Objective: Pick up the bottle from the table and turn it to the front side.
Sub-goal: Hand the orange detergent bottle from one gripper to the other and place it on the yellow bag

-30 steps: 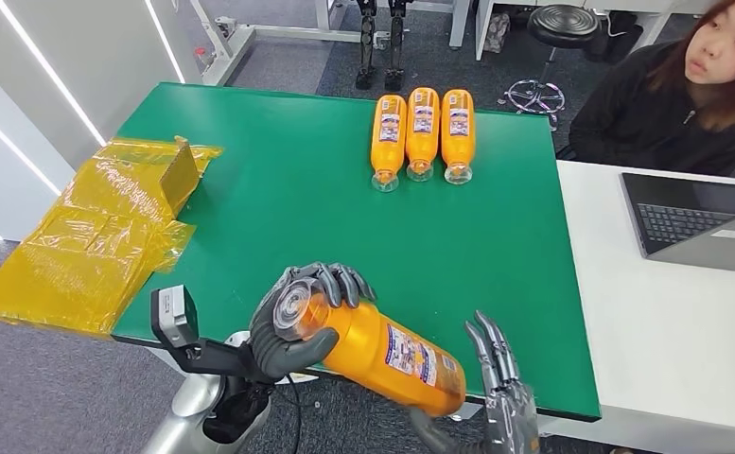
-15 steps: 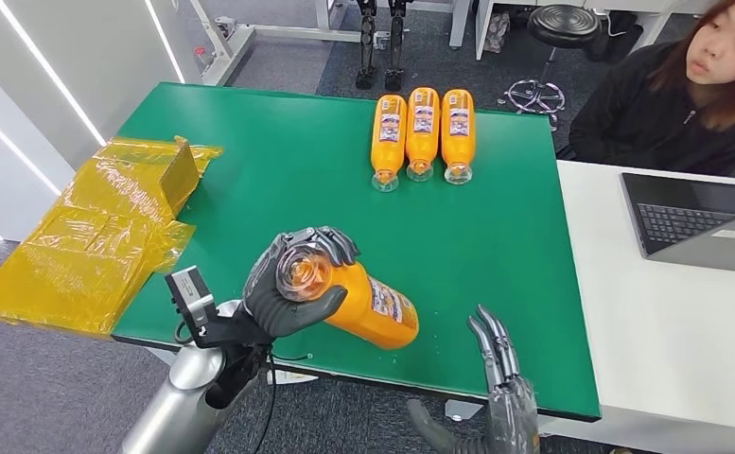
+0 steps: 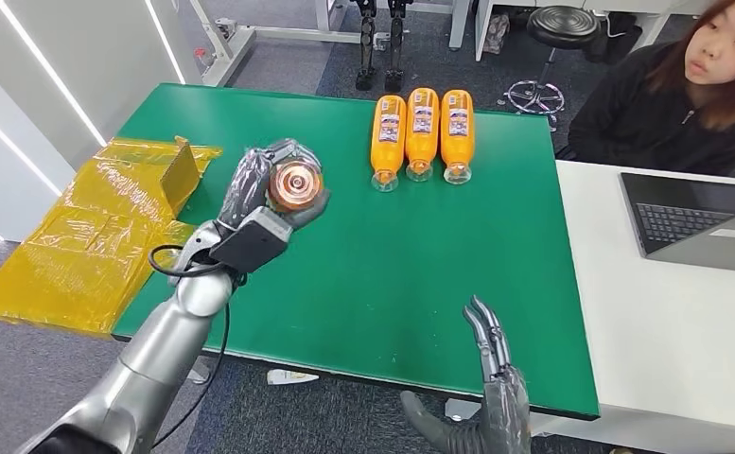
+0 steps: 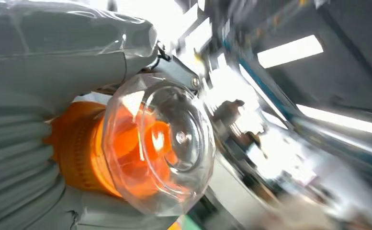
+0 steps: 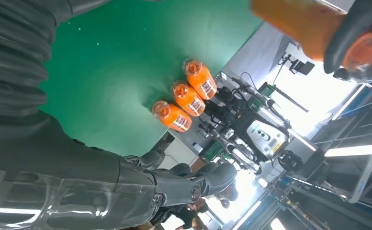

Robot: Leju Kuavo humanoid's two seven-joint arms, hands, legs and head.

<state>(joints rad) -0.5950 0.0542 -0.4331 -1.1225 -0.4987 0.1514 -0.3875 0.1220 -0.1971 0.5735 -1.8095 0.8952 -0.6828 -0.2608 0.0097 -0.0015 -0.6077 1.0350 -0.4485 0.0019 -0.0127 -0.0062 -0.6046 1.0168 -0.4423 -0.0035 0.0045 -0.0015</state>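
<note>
While your right hand (image 3: 496, 397) sits idle at the near edge of the worktop (image 3: 496, 312), fingers (image 3: 481, 331) apart and holding nothing, the left hand (image 3: 267, 194) has the job.

Left fingers are wrapped round the bottle (image 3: 293, 183), which is lifted clear of the green worktop on the left side. Its clear end faces the head camera, so you're looking straight down its length. In the left wrist view that clear end (image 4: 162, 143) sticks out past the grip, with the orange body clamped behind it. Grip looks firm; can't see the label from here.

Progress, as I read it: pickup done, turn not confirmed. With the bottle end-on, you can't tell which side faces front. Left to do: rotate until the label shows, then presumably lay it down.

Far side of the worktop: three orange bottles (image 3: 422, 132) lie side by side, touching, labels up, clear ends pointing near. Likely your reference for the finished pose.

Left, on the worktop and over its edge: yellow plastic wrap (image 3: 89, 236). Far right: a person (image 3: 671, 95) seated by a laptop (image 3: 699, 222) on the white table.
</note>
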